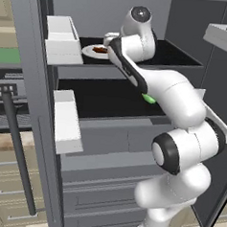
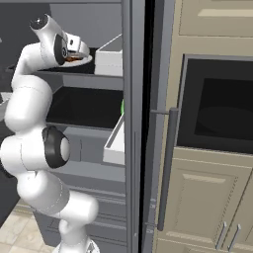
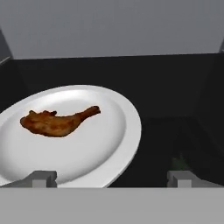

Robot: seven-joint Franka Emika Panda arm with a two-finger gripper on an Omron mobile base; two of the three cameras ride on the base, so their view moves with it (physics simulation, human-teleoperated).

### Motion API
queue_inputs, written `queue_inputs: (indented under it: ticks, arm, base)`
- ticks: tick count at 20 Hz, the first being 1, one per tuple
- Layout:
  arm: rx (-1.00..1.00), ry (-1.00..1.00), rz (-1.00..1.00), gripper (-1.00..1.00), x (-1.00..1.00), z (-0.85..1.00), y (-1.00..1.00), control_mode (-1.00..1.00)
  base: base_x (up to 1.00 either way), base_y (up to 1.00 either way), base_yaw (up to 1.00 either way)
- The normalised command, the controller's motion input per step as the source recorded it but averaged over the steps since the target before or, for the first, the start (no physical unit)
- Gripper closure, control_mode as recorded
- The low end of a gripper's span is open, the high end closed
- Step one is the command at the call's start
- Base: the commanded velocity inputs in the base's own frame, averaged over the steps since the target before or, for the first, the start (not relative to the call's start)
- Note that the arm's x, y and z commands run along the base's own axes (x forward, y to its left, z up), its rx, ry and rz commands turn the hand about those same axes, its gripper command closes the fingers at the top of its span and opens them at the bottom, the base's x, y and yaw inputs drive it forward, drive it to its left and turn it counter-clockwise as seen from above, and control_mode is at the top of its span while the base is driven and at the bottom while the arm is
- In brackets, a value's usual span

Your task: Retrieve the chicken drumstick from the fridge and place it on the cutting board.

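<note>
The chicken drumstick (image 3: 57,122) is reddish-brown and lies on a round white plate (image 3: 124,131) on the fridge's (image 1: 108,12) upper black shelf. In the left base view, the drumstick (image 1: 100,49) shows on the plate (image 1: 89,52) just beside the arm's wrist. My gripper (image 3: 111,177) hovers open over the plate's near rim. One fingertip (image 3: 41,177) is above the plate and the other is off its right edge. The drumstick lies ahead of the fingers, untouched. The cutting board is out of view.
A small bright green vegetable (image 1: 148,98) lies on the lower black shelf (image 1: 102,98). Light grey door bins (image 1: 63,40) (image 2: 111,57) flank the opening, with grey drawers (image 1: 106,182) below. A dark wall oven (image 2: 217,111) stands at the right.
</note>
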Motion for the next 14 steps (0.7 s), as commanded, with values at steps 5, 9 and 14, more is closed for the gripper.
queue_inputs:
  ticks: [5,9,14]
  arm:
    - [0.0,-0.02,0.38,-1.0,0.0,-0.01,-0.06,-1.0]
    - [-0.03,0.0,0.45,-1.0,0.0,-0.11,-0.01,-1.0]
    - [-0.05,0.01,0.53,-1.0,0.07,-0.13,-0.02,-1.0]
  base:
    - [0.0,0.0,0.0]
    - [0.0,0.0,0.0]
    - [0.0,0.0,0.0]
